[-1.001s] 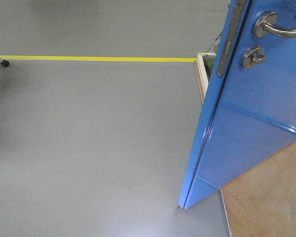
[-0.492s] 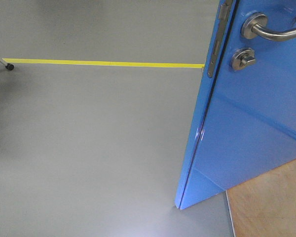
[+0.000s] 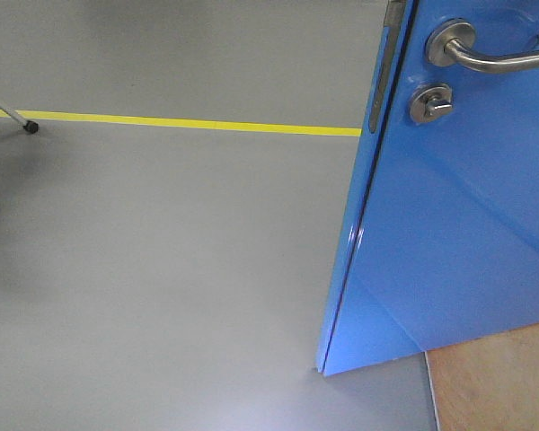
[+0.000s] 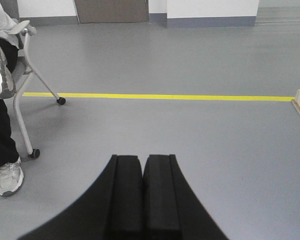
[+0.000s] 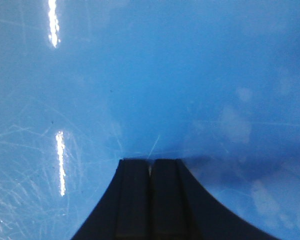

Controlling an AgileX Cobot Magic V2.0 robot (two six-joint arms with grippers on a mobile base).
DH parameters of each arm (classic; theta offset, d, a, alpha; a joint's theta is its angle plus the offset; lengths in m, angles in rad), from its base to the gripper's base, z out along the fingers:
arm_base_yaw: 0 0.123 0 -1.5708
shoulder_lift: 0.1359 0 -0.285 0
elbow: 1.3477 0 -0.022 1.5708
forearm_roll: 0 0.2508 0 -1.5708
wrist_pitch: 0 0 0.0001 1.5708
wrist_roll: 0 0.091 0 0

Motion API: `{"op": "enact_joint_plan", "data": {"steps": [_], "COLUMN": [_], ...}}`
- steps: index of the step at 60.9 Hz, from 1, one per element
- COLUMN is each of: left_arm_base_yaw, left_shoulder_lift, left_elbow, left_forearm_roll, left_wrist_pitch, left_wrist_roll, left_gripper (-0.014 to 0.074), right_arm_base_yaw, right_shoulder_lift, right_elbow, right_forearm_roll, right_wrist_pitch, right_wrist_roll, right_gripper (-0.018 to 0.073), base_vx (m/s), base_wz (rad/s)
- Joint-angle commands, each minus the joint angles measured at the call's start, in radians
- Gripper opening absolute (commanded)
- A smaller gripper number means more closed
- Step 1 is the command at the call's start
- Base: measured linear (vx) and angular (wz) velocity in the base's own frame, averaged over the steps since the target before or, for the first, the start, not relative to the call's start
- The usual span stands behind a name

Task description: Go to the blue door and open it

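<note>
**Three views, one floor**

The front camera is looking steeply down at the grey floor (image 3: pixel 162 269), with the blue door (image 3: pixel 449 224) close on its right. The left wrist camera is looking forward over the left pincer (image 4: pixel 142 158), sharing that floor and the yellow line (image 4: pixel 165 96) well beyond its tips. The right wrist camera is facing the door, very near, just past the right pincer (image 5: pixel 150 163).

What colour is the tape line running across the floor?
Yellow. The tape line shows best in the left wrist view.
</note>
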Motion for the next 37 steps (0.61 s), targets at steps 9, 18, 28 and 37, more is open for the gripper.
{"op": "enact_joint_plan", "data": {"steps": [9, 18, 28, 37], "left_arm_base_yaw": [-0.001, -0.001, -0.001, -0.001], "left_shoulder_lift": [-0.017, -0.017, -0.017, -0.017], "left_elbow": [-0.032, -0.032, -0.032, -0.032], "left_forearm_roll": [0.001, 0.001, 0.001, 0.001], "left_wrist_pitch": [-0.075, -0.075, -0.075, -0.075], "left_wrist_roll": [-0.004, -0.004, -0.004, -0.004], "left_gripper": [0.0071, 0.0071, 0.0071, 0.0071], "right_arm_base_yaw": [0.002, 0.002, 0.002, 0.002], "right_shoulder_lift": [-0.026, -0.026, -0.026, -0.026], "right_elbow": [-0.031, -0.031, -0.031, -0.031], "right_forearm_roll": [0.047, 0.047, 0.047, 0.047], "right_wrist_pitch": [-0.049, -0.049, -0.049, -0.049], "right_wrist_roll": [-0.007, -0.007, -0.007, -0.007], "right_gripper": [-0.0004, -0.0004, -0.0004, -0.0004], "base_vx": [0.19, 0.19, 0.20, 0.21], "base_wz": [0.09, 0.07, 0.04, 0.01]}}
